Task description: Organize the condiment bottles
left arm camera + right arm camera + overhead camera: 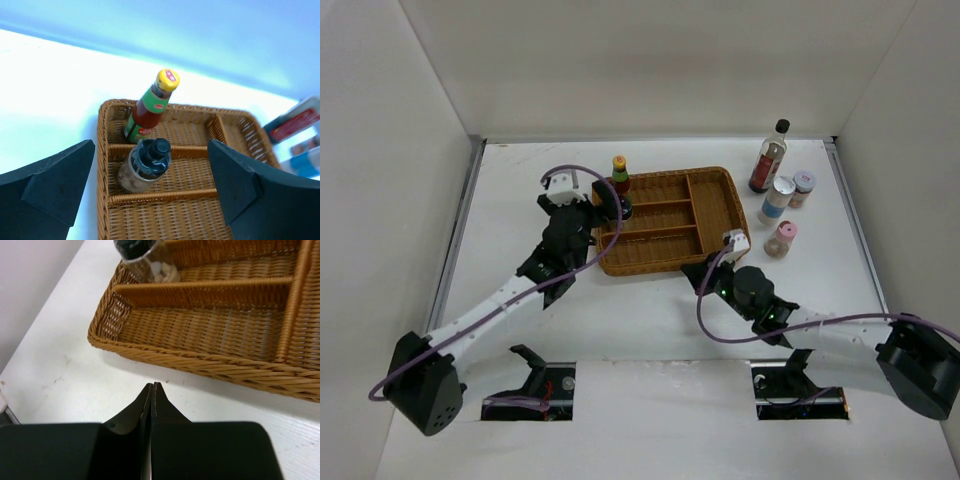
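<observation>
The yellow-red-capped bottle point(619, 176) and the small black-capped bottle point(625, 208) stand at the left end of the wicker tray point(660, 268). In the left wrist view the yellow-red-capped bottle point(150, 107) is in the far compartment and the black-capped bottle point(145, 165) in the middle one. My left gripper point(150, 145) is open, its fingers above the black-capped bottle and apart from it. The tall dark-sauce bottle point(769, 157), blue-label jar point(777, 200), short silver-lidded jar point(803, 188) and pink-capped shaker point(780, 239) stand on the table right of the tray. My right gripper point(152, 385) is shut and empty, low over the table by the tray's front rim point(200, 365).
The tray has three long compartments and one cross compartment at its right end point(715, 205). White walls enclose the table on three sides. Both arms lie in front of the tray, with purple cables looping above them.
</observation>
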`<state>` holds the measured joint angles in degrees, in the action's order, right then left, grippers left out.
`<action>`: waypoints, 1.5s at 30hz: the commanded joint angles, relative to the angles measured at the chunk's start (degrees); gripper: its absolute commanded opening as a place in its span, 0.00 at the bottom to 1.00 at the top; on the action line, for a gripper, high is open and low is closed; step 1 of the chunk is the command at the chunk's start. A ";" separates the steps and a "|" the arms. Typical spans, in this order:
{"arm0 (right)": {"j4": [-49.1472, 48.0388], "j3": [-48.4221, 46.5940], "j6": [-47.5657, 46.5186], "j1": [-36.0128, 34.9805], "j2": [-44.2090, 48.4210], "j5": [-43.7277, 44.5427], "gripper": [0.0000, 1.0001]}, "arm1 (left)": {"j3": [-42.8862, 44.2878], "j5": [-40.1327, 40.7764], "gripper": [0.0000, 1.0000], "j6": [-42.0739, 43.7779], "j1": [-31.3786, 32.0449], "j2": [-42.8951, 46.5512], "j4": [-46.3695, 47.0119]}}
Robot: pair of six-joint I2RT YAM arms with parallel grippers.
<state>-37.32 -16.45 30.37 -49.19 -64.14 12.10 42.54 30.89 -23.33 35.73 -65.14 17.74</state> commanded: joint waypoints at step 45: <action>41.28 -80.50 -21.40 41.85 -44.31 17.62 0.83 | -25.58 -10.77 1.00 -19.03 -18.81 9.86 4.58</action>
<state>6.83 -94.15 9.82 -8.25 -107.42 30.48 17.21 21.10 -42.06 16.64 -54.87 18.22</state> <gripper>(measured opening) 0.850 0.997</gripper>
